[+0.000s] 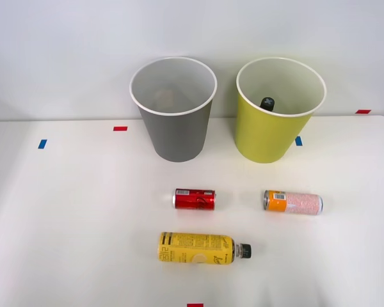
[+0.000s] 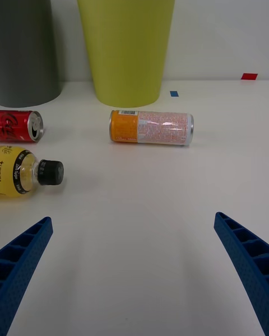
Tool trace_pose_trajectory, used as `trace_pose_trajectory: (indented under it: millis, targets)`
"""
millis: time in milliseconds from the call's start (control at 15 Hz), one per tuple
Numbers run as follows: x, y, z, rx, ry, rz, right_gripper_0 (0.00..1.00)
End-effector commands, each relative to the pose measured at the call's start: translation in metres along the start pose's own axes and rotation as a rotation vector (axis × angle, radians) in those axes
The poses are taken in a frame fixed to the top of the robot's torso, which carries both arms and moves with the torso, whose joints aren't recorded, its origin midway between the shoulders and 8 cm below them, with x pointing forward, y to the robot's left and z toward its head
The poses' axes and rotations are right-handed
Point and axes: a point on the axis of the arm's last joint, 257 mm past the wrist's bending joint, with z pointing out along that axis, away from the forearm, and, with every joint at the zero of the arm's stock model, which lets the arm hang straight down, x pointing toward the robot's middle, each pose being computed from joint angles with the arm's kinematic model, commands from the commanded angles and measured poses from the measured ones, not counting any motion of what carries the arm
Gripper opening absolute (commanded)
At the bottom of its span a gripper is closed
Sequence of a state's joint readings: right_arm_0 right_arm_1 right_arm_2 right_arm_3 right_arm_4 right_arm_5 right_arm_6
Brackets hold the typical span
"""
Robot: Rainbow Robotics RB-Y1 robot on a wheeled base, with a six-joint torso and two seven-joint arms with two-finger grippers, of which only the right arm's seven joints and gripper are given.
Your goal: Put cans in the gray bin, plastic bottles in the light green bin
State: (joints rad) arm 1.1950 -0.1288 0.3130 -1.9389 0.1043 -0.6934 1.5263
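Note:
A red can (image 1: 194, 199) (image 2: 20, 125) lies on its side mid-table. To its right lies a slimmer can (image 1: 293, 202) (image 2: 151, 127) with an orange end and pinkish-white body. A yellow-label plastic bottle (image 1: 198, 248) (image 2: 25, 170) with a black cap lies nearer the front. Behind them stand the gray bin (image 1: 175, 121) (image 2: 25, 45) and the light green bin (image 1: 278, 118) (image 2: 126, 39); a black bottle cap (image 1: 267, 103) pokes up inside the green one. My right gripper (image 2: 134, 269) is open and low over the table, short of the slim can, with nothing between its fingers.
Small tape marks dot the white table (image 1: 70, 217): blue (image 1: 42, 144) at far left, red (image 1: 120, 128) beside the gray bin, blue (image 1: 298, 141) by the green bin, red (image 1: 363, 111) at far right, red (image 1: 194, 305) at the front edge. A white wall rises behind.

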Motion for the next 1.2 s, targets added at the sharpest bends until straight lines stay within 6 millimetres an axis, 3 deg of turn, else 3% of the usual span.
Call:
trace_pose_trajectory:
  millis: [67,1200]
  targets:
    - [0.0000,0.0000,0.0000,0.000,0.000,0.000,1.00]
    - [0.0000,0.0000,0.0000,0.000,0.000,0.000,1.00]
